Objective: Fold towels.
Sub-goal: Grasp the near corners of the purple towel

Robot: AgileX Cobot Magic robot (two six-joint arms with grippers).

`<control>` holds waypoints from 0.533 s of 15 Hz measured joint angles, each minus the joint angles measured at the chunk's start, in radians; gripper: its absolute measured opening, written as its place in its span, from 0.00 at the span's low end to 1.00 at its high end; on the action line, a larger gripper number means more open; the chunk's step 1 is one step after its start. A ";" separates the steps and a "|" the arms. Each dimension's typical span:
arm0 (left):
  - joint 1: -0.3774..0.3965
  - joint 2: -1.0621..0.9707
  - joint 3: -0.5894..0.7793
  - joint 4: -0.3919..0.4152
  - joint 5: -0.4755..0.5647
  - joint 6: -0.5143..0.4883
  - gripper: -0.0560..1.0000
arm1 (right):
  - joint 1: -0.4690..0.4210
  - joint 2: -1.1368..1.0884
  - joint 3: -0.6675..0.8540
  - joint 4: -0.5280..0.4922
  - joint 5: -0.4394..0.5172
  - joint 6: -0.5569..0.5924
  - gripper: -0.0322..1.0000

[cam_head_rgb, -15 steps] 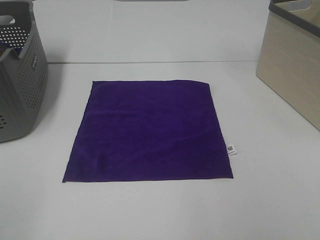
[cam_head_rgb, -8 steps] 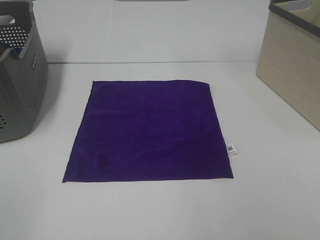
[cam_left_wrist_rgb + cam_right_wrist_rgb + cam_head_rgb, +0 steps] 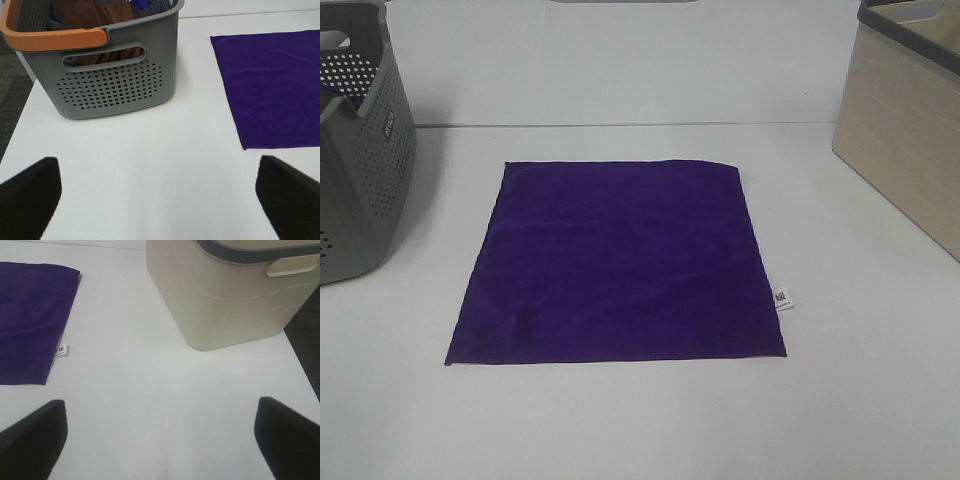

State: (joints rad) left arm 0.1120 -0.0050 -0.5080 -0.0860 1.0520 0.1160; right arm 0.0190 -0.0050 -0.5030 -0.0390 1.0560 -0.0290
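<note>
A deep purple square towel lies flat and unfolded on the white table, with a small white tag at its right edge. It also shows in the left wrist view and in the right wrist view, tag included. My left gripper is open and empty, over bare table between the grey basket and the towel. My right gripper is open and empty, over bare table between the towel and the beige basket. Neither gripper shows in the exterior high view.
A grey perforated basket with an orange rim stands at the left and holds brown and blue cloths. A beige basket with a dark rim stands at the right, also in the right wrist view.
</note>
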 joint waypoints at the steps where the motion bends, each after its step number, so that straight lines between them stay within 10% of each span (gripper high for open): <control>1: 0.000 0.000 0.000 0.000 0.000 0.000 0.99 | 0.000 0.000 0.000 0.000 0.000 0.000 0.99; 8: 0.000 0.056 -0.011 -0.011 0.011 0.004 0.99 | 0.000 0.082 -0.037 0.020 0.048 0.000 0.99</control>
State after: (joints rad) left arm 0.1120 0.0510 -0.5190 -0.0970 1.0630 0.1200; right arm 0.0190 0.0770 -0.5400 -0.0190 1.1040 -0.0290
